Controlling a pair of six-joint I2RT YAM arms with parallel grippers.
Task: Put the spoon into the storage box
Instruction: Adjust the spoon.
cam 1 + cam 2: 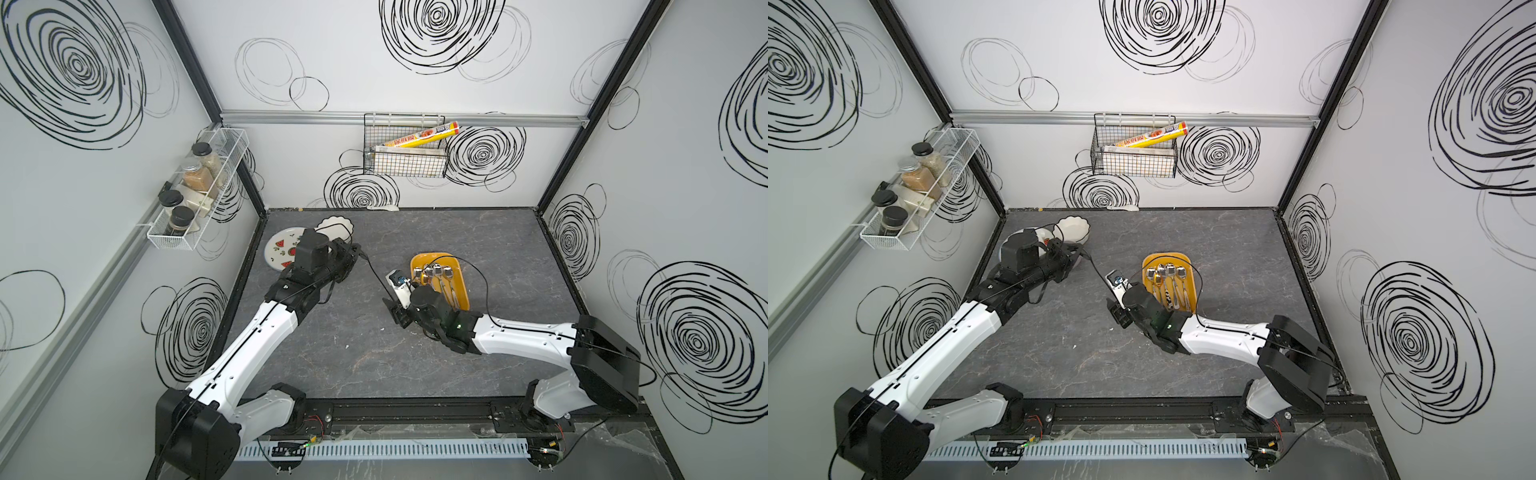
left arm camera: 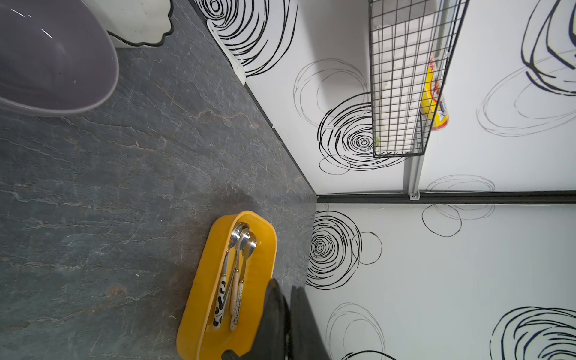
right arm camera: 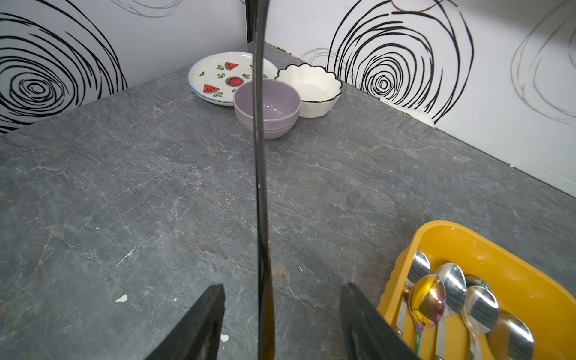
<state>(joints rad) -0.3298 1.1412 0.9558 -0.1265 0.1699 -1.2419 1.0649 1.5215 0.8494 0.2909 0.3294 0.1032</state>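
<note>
The yellow-orange storage box (image 1: 462, 286) (image 1: 1187, 266) sits right of the table's middle, and several spoons (image 1: 437, 272) (image 2: 240, 246) lie in it side by side. One iridescent spoon (image 3: 428, 299) rests among the silver ones. My right gripper (image 1: 400, 301) (image 3: 283, 286) hangs just left of the box (image 3: 498, 246), open, with a long dark spoon between its fingers. My left gripper (image 1: 355, 251) (image 2: 285, 285) is shut on that long spoon, at the back left beside the bowls.
A purple bowl (image 3: 268, 106) (image 2: 56, 62), a white scalloped bowl (image 1: 334, 226) and a watermelon plate (image 1: 280, 249) stand at the back left. The long dark spoon crosses the right wrist view. A small white object (image 1: 386, 207) lies against the back wall.
</note>
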